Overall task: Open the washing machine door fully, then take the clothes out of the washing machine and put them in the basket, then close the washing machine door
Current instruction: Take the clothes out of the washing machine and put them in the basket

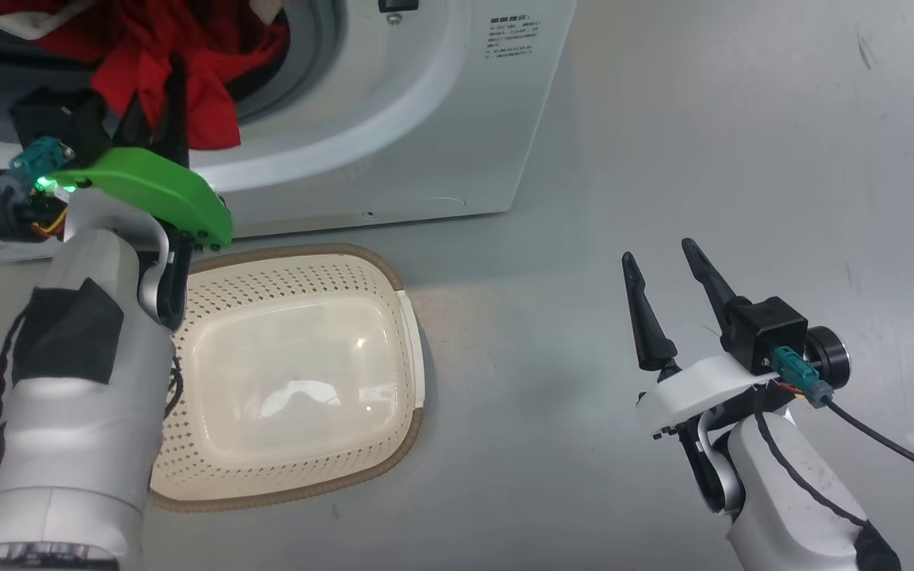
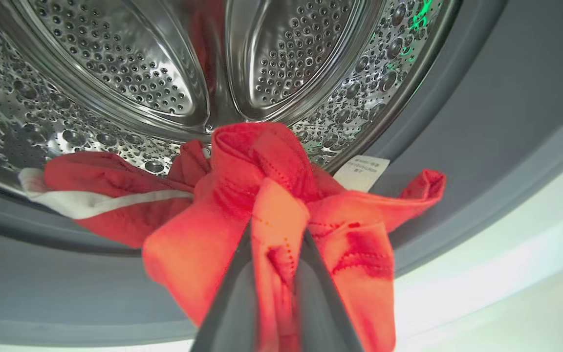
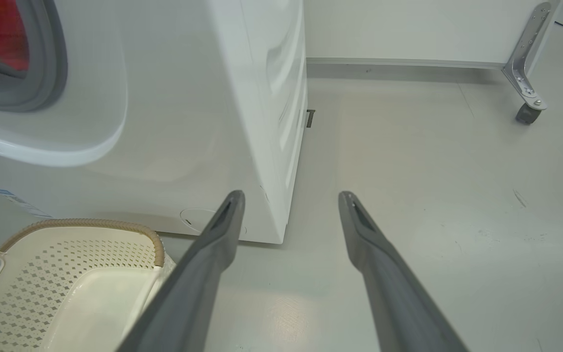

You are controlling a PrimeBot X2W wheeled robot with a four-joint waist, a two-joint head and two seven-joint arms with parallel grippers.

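- The big white front-loading washing machine (image 1: 441, 119), at the upper left of the head view, stands with its mouth uncovered, so the door-opening step looks done.
- Bright red fabric garments (image 2: 242, 195) with white trim hang over the grey rubber gasket (image 2: 482, 98) at the lip of the perforated steel drum (image 2: 115, 73), in the centre of the left wrist view. They are partly out and not yet clear of the machine.
- The cream perforated plastic basket (image 1: 306, 277) with a brown woven-look rim sits on the grey floor (image 1: 743, 159) just below the machine, centre-left of the head view, with nothing in it. Unloading has barely begun, and the door closing is left to do.
- The left tool (image 2: 279, 234) is clamped nearly closed on a fold of the red fabric.
- The right tool (image 1: 658, 252), at the lower right of the head view, stands spread wide above the floor, holding and touching nothing.
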